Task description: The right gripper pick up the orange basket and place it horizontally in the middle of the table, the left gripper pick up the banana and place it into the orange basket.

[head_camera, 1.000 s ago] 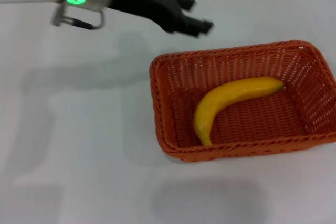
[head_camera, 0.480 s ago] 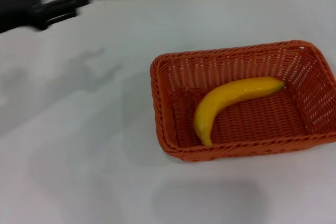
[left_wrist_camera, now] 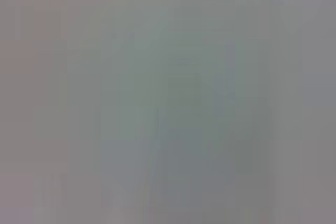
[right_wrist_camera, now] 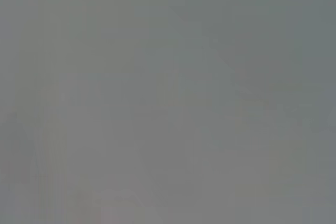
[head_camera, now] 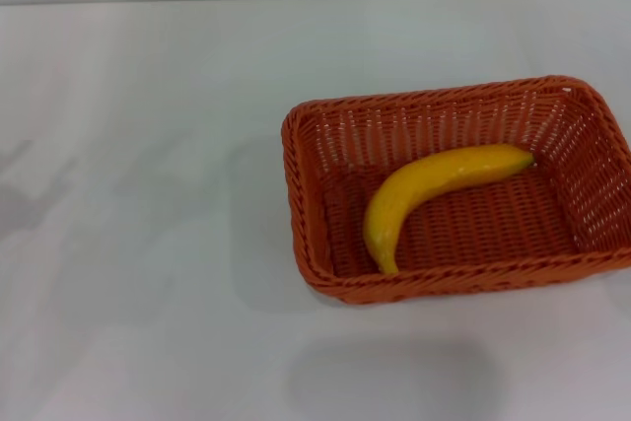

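From the head view, the orange basket (head_camera: 458,189) sits on the white desk (head_camera: 148,194) toward its right edge, long side across, its right end cut off by the frame. The banana (head_camera: 429,194) lies inside on the basket's floor, curved, one end near the front rim and the other toward the right wall. Neither tool appears here, so whether each is spread or pressed together cannot be told.

The left wrist view gives only a featureless grey blur.

The right wrist view is equally blank.
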Robot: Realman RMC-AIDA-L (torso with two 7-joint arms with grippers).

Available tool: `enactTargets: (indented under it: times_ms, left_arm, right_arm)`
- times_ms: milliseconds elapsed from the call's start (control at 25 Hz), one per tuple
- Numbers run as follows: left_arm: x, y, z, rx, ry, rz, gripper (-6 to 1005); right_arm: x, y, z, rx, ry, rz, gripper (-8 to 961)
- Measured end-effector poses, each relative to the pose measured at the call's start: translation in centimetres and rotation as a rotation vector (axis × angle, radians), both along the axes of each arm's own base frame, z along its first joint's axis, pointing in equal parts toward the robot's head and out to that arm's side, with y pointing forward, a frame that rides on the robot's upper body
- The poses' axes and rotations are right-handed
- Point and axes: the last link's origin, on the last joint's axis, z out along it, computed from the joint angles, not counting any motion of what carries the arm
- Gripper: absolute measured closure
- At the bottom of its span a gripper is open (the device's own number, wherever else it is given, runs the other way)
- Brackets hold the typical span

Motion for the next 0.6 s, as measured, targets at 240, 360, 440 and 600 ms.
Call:
enactTargets:
  times_ms: [240, 360, 440, 600]
  left_arm:
    - [-2.5, -2.1, -0.5, 0.143, -0.061, 0.062, 300]
    - [-3.3, -2.5, -0.7, 0.171, -0.072, 0.1, 300]
    - [-3.8, -2.8, -0.5, 0.205, -0.089, 0.127, 300]
    - [-4.2, -3.1, -0.5, 0.261, -0.118, 0.147, 300]
  right_arm:
    - [0.9, -1.0, -1.2, 0.041, 0.023, -0.055, 170]
    - [1.2, -1.4, -1.7, 0.056, 0.028, -0.08, 170]
    - [1.4, -1.6, -1.9, 0.07, 0.03, -0.093, 170]
    - [1.4, -1.7, -2.0, 0.11, 0.041, -0.103, 170]
